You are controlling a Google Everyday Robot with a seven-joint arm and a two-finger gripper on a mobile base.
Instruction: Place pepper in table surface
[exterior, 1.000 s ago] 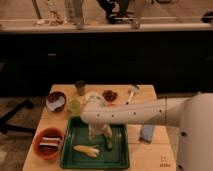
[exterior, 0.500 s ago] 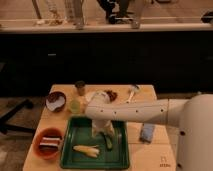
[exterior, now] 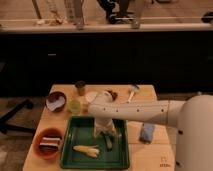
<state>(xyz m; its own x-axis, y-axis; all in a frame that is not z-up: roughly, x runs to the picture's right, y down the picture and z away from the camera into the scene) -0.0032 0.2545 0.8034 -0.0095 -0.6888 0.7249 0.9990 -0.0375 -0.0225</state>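
Wooden table surface (exterior: 142, 156); jaws over smooth green tray (exterior: 75, 132)

Green tray (exterior: 68, 150) beneath the pincer (exterior: 106, 133) holds yellow piece (exterior: 86, 149).

We find the tray (exterior: 79, 131) at the front middle of the table surface (exterior: 142, 152). In it the pepper (exterior: 108, 142) lies just right of a banana-like piece (exterior: 86, 149). The gripper (exterior: 103, 131) hangs over the tray's rear half, directly above the pepper (whether they touch, we cannot tell). Left of the tray sits a bowl (exterior: 49, 142), right of it a flat packet (exterior: 147, 132), and behind it another bowl (exterior: 56, 101) and a cup (exterior: 80, 87).
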